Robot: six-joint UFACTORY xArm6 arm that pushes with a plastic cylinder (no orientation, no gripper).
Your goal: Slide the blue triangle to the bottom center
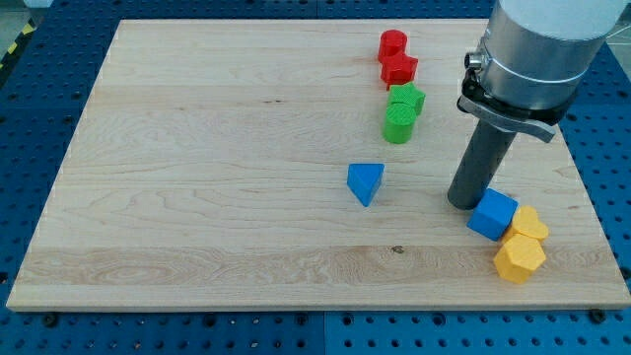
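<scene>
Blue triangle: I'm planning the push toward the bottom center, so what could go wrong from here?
1. My tip sits beside the blue cube, well to the right of the blue triangle; moving off carelessly could nudge the cube into the yellow blocks.
2. The triangle's slanted sides may make it rotate or slip sideways during an off-center push.

You have one view only, so no part of the scene is shared with another. It looks down at a slant from above the near edge of the pale wooden board (197, 197), facing its far edge. It sits close enough that the board nearly fills the picture, with the blue perforated table (30, 89) showing around it. At the far right the grey cylindrical arm housing (537, 49) is cut off by the frame.
</scene>
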